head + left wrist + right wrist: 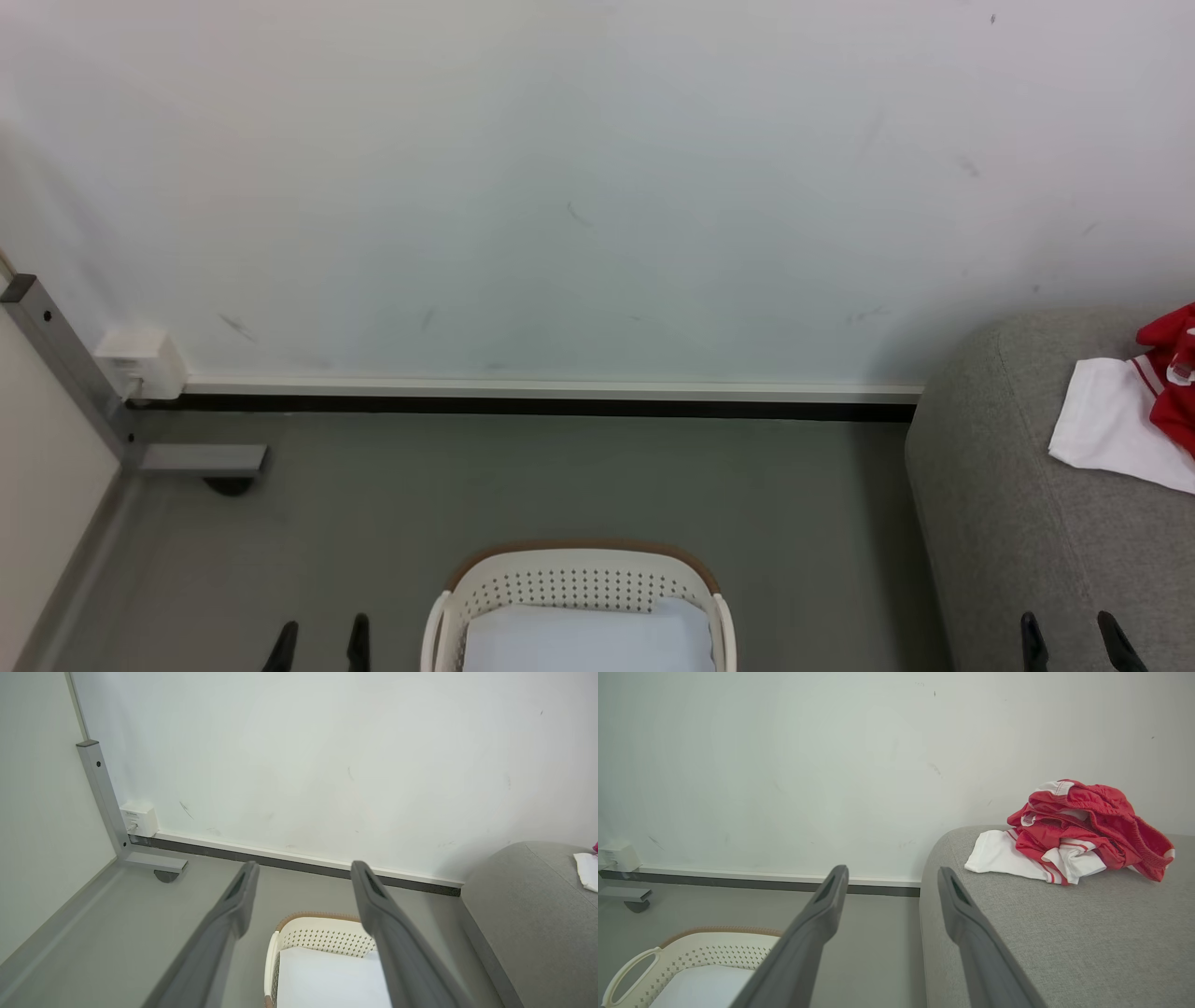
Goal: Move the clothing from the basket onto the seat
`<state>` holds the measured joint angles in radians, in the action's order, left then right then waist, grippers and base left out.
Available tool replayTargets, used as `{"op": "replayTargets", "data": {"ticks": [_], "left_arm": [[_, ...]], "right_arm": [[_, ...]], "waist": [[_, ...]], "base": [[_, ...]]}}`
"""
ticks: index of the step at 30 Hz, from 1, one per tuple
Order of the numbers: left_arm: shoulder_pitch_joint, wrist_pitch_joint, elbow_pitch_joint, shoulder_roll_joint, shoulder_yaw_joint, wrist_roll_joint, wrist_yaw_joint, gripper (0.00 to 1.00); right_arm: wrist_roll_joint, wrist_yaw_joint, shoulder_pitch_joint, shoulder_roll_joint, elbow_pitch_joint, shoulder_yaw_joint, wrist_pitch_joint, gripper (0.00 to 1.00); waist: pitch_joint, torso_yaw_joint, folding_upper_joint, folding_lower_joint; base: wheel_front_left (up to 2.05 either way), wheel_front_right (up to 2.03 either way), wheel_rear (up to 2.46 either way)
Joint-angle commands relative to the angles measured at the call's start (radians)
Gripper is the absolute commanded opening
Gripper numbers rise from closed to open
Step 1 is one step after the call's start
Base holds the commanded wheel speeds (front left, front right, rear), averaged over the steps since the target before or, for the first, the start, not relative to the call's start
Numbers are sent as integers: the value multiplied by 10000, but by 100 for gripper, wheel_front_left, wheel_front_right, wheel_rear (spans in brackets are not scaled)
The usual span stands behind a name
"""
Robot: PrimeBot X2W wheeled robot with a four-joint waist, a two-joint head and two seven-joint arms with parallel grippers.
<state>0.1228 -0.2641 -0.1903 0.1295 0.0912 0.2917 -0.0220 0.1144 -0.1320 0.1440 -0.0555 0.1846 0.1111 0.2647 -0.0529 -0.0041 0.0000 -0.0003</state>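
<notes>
The red and white clothing (1078,833) lies in a crumpled pile on the grey seat (1064,933), close to the wall; the head view catches its edge (1144,411) at the far right, on the seat (1018,485). The cream basket (579,597) stands on the floor at the bottom centre, holding a flat pale pad (588,639). My left gripper (319,639) is open, left of the basket (322,938). My right gripper (1071,639) is open over the seat's front part, with nothing between the fingers. In the right wrist view the basket (696,961) sits at the lower left.
A white wall with a dark skirting strip (523,406) closes the back. A grey metal frame leg with a foot (201,462) and a white wall box (140,364) stand at the left. Grey floor (560,485) lies between basket and wall.
</notes>
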Motion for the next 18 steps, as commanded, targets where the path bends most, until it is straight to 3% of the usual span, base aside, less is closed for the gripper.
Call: {"op": "replayTargets", "data": {"ticks": [1,9,10,13,18], "left_arm": [[92,-3,15,-68,-154,-230,106,100],[53,-4,-55,-394,-786,-813,721,100],[-1,1,-93,-414,-760,-658,740,0],[49,15,-364,-514,-738,-639,743,0],[-186,343,-448,-532,-901,317,800,0]], "right_arm": [[-55,26,114,31,-42,7,-8,100],[287,24,89,44,-86,-246,-7,100],[170,0,39,50,-5,-248,4,0],[179,0,56,109,248,-255,-16,0],[1215,1,-176,103,320,-192,-321,0]], "waist": [[-19,-23,0,3],[-59,-85,0,3],[-60,-85,0,3],[-60,-85,0,3],[-36,-80,0,3]], "base": [[0,0,0],[0,0,0],[0,0,0],[0,0,0],[0,0,0]]}}
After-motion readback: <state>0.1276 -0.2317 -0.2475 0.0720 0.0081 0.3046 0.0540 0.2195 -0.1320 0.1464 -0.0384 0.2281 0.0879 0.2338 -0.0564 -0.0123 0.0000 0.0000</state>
